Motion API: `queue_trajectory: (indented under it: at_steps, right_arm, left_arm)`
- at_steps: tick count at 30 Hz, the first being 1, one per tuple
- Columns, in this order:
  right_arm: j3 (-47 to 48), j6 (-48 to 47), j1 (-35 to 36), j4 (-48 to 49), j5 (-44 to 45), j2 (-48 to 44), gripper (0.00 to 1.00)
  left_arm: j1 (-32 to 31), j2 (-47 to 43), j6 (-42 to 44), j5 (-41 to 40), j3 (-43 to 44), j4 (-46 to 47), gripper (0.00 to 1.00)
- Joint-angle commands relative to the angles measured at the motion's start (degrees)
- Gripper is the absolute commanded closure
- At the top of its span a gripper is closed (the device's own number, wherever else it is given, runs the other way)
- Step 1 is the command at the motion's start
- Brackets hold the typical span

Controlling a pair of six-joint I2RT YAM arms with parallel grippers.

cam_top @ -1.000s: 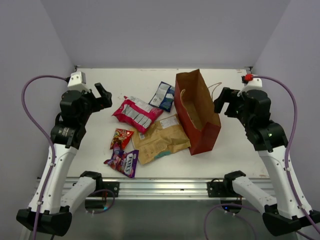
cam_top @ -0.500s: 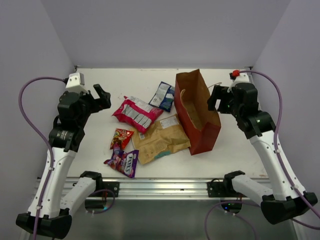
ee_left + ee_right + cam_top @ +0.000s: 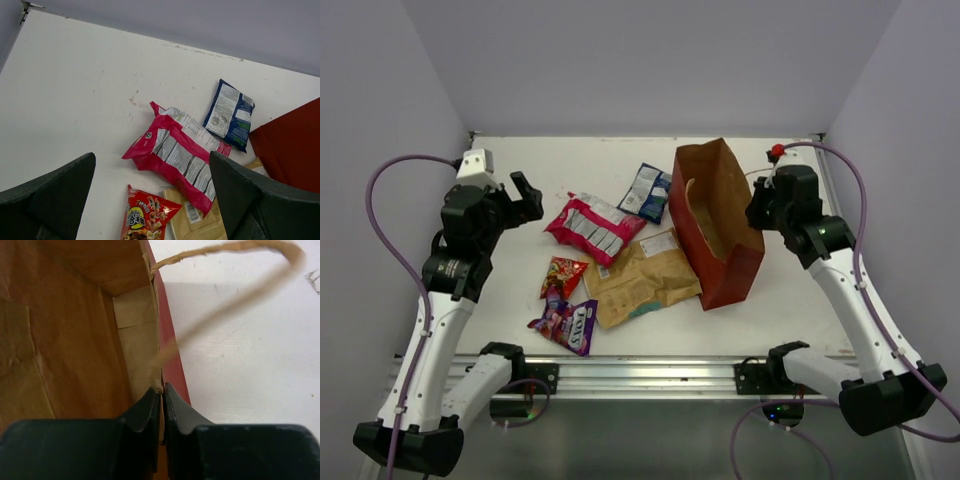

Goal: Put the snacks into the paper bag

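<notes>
One tall red-brown paper bag (image 3: 732,278) stands toward three o'clock on the white table (image 3: 800,300). It looks light and floppy, its right rim pinched by the right gripper (image 3: 162,392). Large tan kraft pouch (image 3: 645,280), likely stiffest, wants an edge grip. Slippery-looking pink-and-white packet (image 3: 595,227) lies at four o'clock from the spread left gripper (image 3: 525,193).

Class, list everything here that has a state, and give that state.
paper bag, standing, open
right hand, shut on the paper bag's rim
left hand, open, empty
pink-and-white packet, on table
blue-and-white packet, on table
red-orange packet, on table
FOX'S packet, on table
kraft pouch, on table
</notes>
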Motion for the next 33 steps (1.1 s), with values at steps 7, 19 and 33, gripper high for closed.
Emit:
queue_trajectory:
  at_steps: [7,19,33]
  right_arm:
    - [3.2,-0.8,0.0,-2.9,12.4,-1.1,1.0]
    - [5.6,-1.6,0.0,-4.1,11.5,-1.0,1.0]
    - [4.1,-1.6,0.0,-2.9,9.7,-1.5,1.0]
  left_arm:
    - [0.1,-0.1,3.0,1.4,-2.1,1.6,0.0]
    - [-1.0,-4.1,-2.5,0.1,-13.5,1.4,0.09]
    - [-10.2,5.2,-12.1,-9.3,-17.4,8.0,0.06]
